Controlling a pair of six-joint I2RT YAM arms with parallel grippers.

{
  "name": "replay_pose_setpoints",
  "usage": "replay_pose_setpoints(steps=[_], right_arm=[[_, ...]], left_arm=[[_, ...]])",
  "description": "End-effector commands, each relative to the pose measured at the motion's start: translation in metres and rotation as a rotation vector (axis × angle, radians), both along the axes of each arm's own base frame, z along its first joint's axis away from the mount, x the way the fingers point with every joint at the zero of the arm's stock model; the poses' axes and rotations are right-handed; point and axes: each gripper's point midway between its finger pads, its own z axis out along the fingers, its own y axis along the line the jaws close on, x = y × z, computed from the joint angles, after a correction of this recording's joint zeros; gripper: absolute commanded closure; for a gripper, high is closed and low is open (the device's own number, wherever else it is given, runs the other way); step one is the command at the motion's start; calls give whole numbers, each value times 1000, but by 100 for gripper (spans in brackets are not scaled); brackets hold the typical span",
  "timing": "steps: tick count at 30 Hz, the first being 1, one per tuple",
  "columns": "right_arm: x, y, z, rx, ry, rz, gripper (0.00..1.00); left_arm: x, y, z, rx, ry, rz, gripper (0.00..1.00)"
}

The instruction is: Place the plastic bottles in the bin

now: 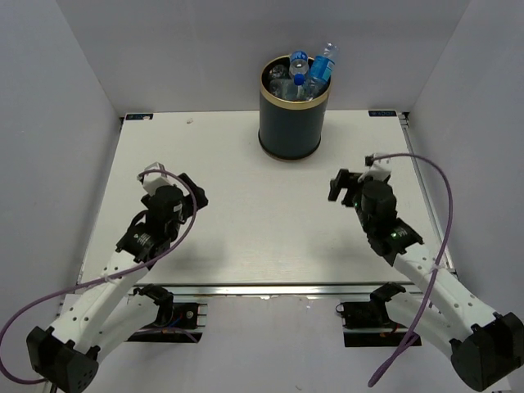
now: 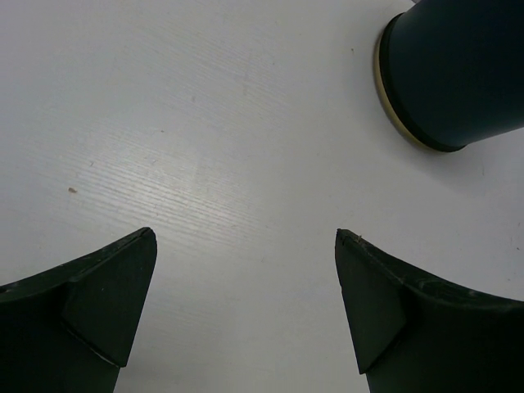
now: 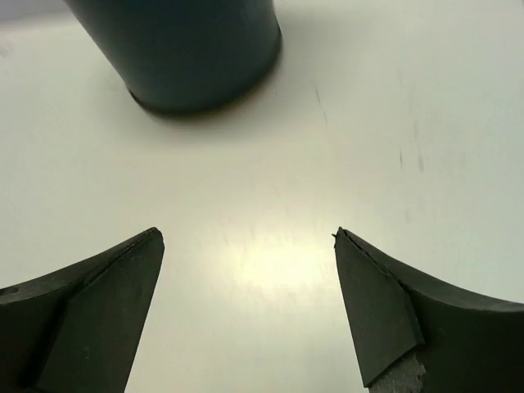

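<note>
Bottles of clear plastic (image 1: 309, 72) stood crammed in the dark navy cylindrical bin (image 1: 291, 123); your left pincer (image 2: 246, 233) and right pincer (image 3: 247, 233) hung wide open, holding nothing, above the white counter (image 1: 246, 205).

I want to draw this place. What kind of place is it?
Probably a robot testing booth, not a home. The left arm and right arm are bolted at the white table's edge, plain white walls box it in, and purple cables trail from the arms.
</note>
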Motion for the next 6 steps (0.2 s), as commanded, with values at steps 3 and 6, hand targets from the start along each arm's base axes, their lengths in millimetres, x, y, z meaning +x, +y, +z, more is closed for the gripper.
replay_pose_setpoints(steps=[3,6], right_arm=[[-20,-27,-27,101,87,-156,10],[-24,-24,-34,104,67,-125,10]], left_arm=[[-16,9,-12,-9,29,19,2],[-18,8,-16,-18,38,16,2]])
